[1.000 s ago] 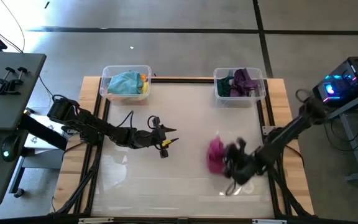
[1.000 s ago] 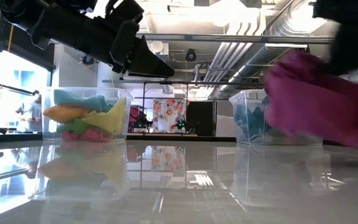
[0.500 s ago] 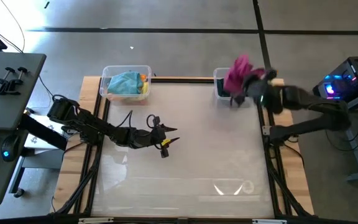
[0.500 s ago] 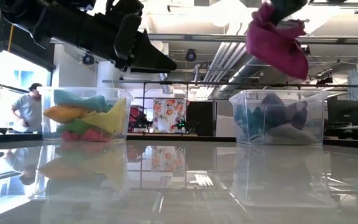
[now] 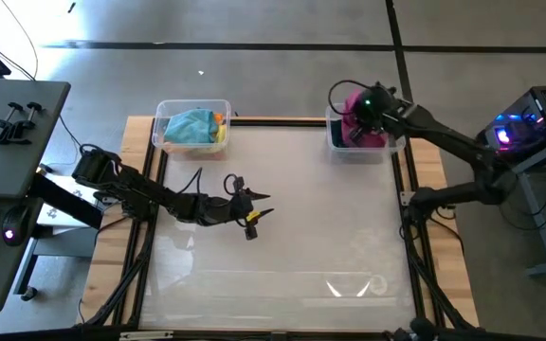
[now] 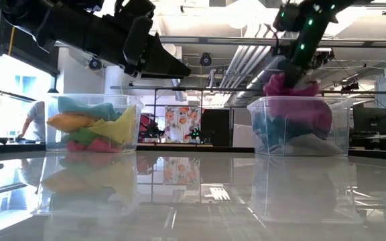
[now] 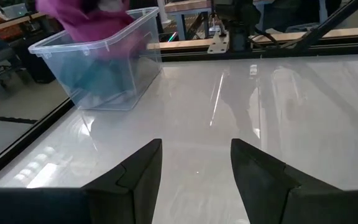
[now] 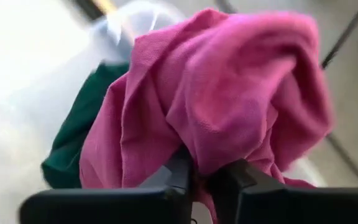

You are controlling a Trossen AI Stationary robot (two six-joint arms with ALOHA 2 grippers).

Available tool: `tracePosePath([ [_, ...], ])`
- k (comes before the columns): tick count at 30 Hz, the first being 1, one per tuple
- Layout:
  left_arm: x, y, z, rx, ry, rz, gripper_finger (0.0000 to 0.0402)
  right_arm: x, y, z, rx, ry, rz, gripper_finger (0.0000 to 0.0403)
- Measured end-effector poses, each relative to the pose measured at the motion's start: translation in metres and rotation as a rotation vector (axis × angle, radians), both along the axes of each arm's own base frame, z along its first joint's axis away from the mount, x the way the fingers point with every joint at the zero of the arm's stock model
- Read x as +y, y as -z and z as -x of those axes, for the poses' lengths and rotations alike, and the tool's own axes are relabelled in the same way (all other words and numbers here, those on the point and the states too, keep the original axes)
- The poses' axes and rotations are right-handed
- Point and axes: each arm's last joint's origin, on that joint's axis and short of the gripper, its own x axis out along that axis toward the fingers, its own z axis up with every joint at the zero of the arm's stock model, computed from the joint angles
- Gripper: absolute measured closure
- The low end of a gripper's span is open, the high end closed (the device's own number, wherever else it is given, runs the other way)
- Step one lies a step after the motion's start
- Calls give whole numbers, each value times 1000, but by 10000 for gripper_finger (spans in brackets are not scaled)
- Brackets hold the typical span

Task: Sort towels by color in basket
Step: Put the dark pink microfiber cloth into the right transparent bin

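Right arm: I have it stretched over the far right corner, the right gripper (image 5: 363,112) held over the right bin (image 5: 393,144), just above its rim.
Right tool: fingers (image 8: 182,171) pinched close on a fold of the magenta towel (image 8: 229,106) (the gap between them is narrow).
Magenta towel: bunched, hanging from the gripper into the bin's mouth, a dark teal towel (image 8: 79,130) under it.
Left arm: parked low over the table's left middle, left gripper (image 5: 254,216) pointing toward the centre, fingers (image 7: 135,174) spread with nothing between them.
Left bin (image 5: 164,142): far left corner, holding light blue, yellow, orange, green and pink towels.
Change: a second ago the magenta towel was down at the near right of the table (image 5: 282,237); half a second ago it swung high beside the bin; now it is at the bin. Left arm has not moved.
Room: the glossy tabletop between the bins and the near edge lies open; both bins sit against the far rail.
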Motion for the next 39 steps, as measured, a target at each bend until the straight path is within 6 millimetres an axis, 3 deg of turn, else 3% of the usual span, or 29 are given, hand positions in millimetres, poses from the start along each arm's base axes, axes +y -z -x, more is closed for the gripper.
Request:
tracePosePath([
  [4,4,0,-1,-4,-16,11,222,-10,19,0,18,34,-169,327],
  [6,4,0,-1,-4,-17,13,222,-11,18,1,44,61,-231,302],
  [12,4,0,-1,-4,-17,13,222,-8,-16,4,32,131,-277,258],
  [16,4,0,-1,-5,-17,16,222,-10,-41,2,-49,170,-226,257],
  [20,4,0,-1,-7,-19,23,222,-20,-43,-7,-170,158,-122,280],
  [23,4,0,-1,-7,-18,23,222,-30,-26,-14,-191,161,-106,313],
  [29,3,1,-1,-3,8,30,222,-40,30,-19,-102,186,-227,391],
  [35,3,1,-1,-3,11,30,222,-48,78,-9,-60,229,-319,390],
  [39,3,1,-1,-3,11,30,222,-52,88,-1,-91,242,-342,391],
])
